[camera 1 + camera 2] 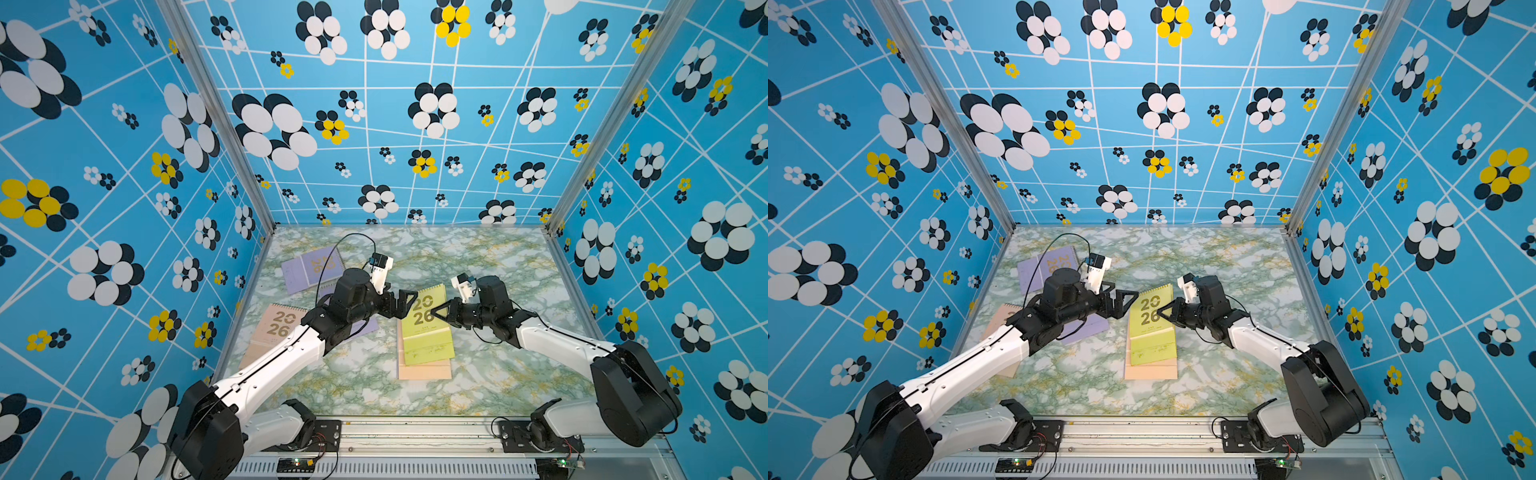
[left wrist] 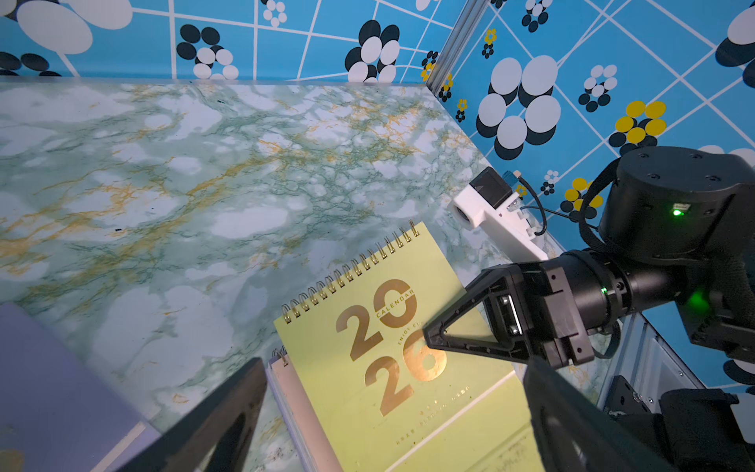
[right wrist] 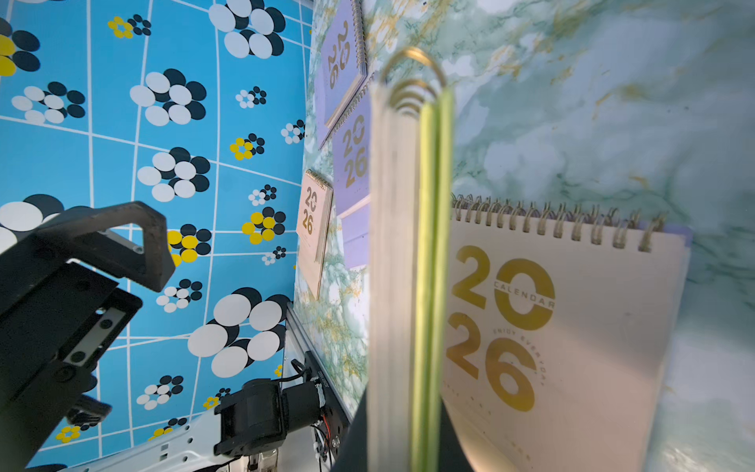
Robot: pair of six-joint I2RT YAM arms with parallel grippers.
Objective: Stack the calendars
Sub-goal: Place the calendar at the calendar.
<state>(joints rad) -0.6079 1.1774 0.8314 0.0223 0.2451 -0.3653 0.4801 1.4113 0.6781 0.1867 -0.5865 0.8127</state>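
So, L to R on the counter point(image 1: 498, 266): a peach-pink calendar point(image 1: 274, 328) lies partly under the left arm point(image 1: 274, 365), w/ lavender calendars point(image 1: 309, 268) just behind it. Left end effector point(image 1: 405, 305) is spread wide, by the left edge of the yellow-green calendar point(image 1: 424, 332) (which sits over a second peach-pink calendar point(image 1: 424, 370)). Right end effector point(image 1: 437, 311) pinches the yellow-green one's right edge.

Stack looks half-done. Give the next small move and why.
Probably draw the yellow-green calendar back toward the robot until it squares over the peach-pink calendar under it. The right gripper is shut on its edge, and it overhangs the peach-pink one's far end; the left gripper is open alongside.
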